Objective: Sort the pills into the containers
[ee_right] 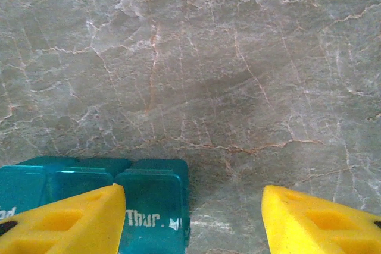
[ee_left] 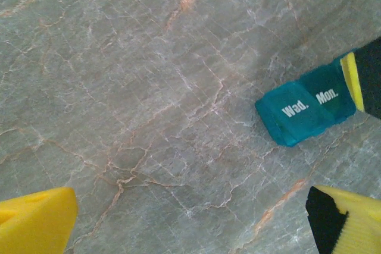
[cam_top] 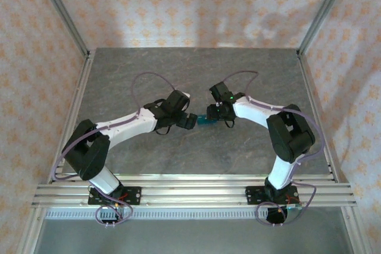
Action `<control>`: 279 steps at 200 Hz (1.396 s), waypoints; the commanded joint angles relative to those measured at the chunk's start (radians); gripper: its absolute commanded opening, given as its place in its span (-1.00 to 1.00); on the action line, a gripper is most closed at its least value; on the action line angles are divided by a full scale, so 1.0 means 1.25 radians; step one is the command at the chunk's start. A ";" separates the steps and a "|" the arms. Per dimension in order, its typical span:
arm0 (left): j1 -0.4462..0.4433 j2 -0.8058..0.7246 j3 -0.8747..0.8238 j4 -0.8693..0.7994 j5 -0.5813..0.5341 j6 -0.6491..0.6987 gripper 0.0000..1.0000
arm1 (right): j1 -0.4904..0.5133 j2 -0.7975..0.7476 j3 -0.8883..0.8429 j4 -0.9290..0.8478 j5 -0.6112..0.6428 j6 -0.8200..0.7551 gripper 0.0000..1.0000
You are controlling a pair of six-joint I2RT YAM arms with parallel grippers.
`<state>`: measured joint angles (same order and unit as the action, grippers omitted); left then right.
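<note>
Centrally in the top view lay one teal pill box [cam_top: 206, 122], flat on the grey marbled table [cam_top: 178, 69], between the two arms' ends. Markings: the pill box [ee_left: 306, 111] read "Wed." and "Mon." at the right of the left wrist view, and "Thur." at the lower left of the right wrist view. The left gripper [cam_top: 189, 121] stood just left of it, jaws spread wide, holding nothing. The right gripper [ee_right: 193, 218] had its jaws apart: one finger [ee_right: 65, 221] overlapped the box, the other stood clear; nothing was clamped.
</note>
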<state>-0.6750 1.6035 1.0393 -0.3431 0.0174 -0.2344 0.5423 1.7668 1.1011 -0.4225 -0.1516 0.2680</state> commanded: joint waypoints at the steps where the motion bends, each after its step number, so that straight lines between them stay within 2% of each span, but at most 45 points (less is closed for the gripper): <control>1: -0.015 0.015 0.025 -0.019 -0.018 0.048 0.99 | -0.005 0.015 -0.014 0.006 0.007 0.009 0.23; 134: -0.034 0.129 0.055 0.025 0.075 0.062 0.99 | -0.006 0.019 -0.034 0.015 -0.005 0.011 0.21; 221: -0.032 0.195 0.137 -0.001 -0.006 0.089 0.99 | -0.006 0.018 -0.053 0.023 -0.006 0.009 0.20; 279: 0.012 0.216 0.184 -0.014 -0.026 0.094 1.00 | -0.005 0.021 -0.063 0.025 -0.005 0.007 0.20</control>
<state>-0.6964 1.8568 1.2251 -0.3519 0.0353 -0.1287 0.5358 1.7679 1.0641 -0.3420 -0.1822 0.2771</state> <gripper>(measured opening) 0.998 0.599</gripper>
